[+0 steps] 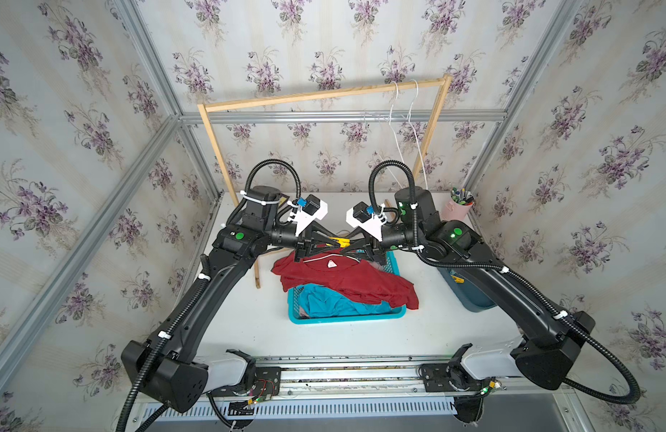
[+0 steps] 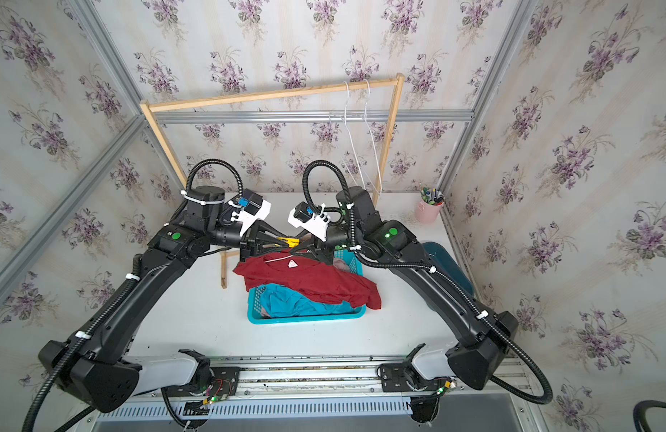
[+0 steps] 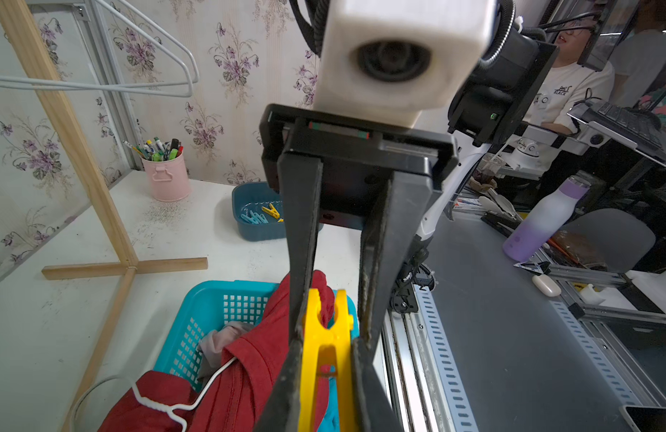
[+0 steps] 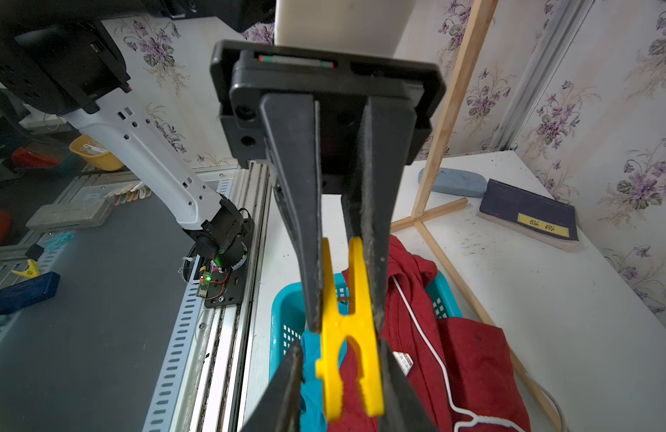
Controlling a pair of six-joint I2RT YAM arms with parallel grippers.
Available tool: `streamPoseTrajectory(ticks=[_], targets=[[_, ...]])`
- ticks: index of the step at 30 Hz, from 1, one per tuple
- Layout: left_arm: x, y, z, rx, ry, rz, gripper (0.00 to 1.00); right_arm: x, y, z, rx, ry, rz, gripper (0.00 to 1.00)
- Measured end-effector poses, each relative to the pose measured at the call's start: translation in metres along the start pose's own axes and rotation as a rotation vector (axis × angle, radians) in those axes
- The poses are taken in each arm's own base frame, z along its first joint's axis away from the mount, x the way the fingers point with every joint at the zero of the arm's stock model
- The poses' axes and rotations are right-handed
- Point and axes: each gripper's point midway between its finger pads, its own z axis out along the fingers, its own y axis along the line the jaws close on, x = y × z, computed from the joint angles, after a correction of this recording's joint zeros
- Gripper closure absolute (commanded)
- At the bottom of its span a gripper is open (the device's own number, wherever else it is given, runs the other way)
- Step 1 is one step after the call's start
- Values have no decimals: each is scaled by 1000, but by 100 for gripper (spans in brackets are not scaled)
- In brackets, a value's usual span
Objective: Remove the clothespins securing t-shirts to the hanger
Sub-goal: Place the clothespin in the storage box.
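Observation:
A yellow clothespin (image 1: 339, 240) (image 3: 324, 374) (image 4: 346, 321) hangs in the air between my two grippers, just above the dark red t-shirt (image 1: 346, 280) (image 4: 466, 355). My left gripper (image 1: 333, 244) (image 3: 327, 340) is shut on its handle end, and the peg's jaws stand spread. My right gripper (image 1: 347, 245) (image 4: 340, 344) is closing on the sides of the peg's jaw end. The red shirt drapes over a turquoise basket (image 1: 346, 318), with a white wire hanger (image 1: 324, 257) in its neck. A turquoise t-shirt (image 1: 335, 303) and a pink one (image 3: 222, 336) lie under it.
A dark blue bin (image 3: 256, 217) (image 1: 469, 295) at the right holds loose yellow and light blue pegs. A pink cup of pens (image 1: 457, 209) stands at the back right. The wooden rack (image 1: 324, 95) carries bare white hangers (image 1: 402, 123). A dark book (image 4: 529, 213) lies at the back left.

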Motion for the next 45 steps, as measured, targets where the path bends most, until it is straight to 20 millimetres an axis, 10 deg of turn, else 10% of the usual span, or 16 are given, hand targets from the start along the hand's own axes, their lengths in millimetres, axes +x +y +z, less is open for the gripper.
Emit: streamPoseTrajectory(ticks=[12,25,29,32,40,45], targets=[[8,5,2,1,17,-40,79,9,-7,5,16,30,28,100],[8,10,6,9,16,-42,31,5,1,6,-22,-24,12,100],[6,11,3,-16,18,-23,1,5,2,4,-15,-32,12,100],[2,11,-2,-56,22,8,0,12,-7,-1,28,-28,42,100],[2,23,-14,-199,57,58,1,55,-52,-48,257,-60,216,100],[9,32,-16,-250,83,65,1,133,-99,-115,605,-90,479,100]])
